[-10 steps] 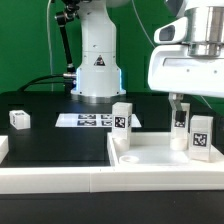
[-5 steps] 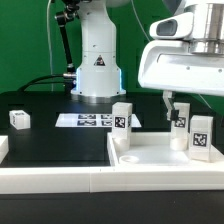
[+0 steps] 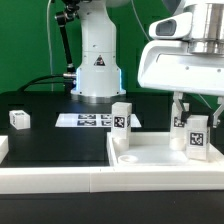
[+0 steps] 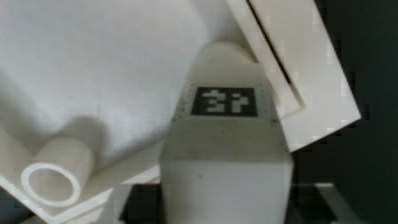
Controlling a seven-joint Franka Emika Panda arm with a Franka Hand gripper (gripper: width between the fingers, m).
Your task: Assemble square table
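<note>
The marker board (image 3: pixel 88 121) lies flat on the black desk (image 3: pixel 55 140). It is a thin white strip carrying two rows of black-and-white printed tags, its long side running across the exterior view. The dark desk surface spreads out from the board toward the exterior view's left and toward the camera. Nearer the camera than the board, a long white rail (image 3: pixel 50 180) edges the desk, running across the exterior view well apart from the board. Behind the board, a green backdrop (image 3: pixel 25 40) fills the background. To the exterior view's left of the board and farther back, a dark cable (image 3: pixel 35 82) curves low near the desk's far edge.
</note>
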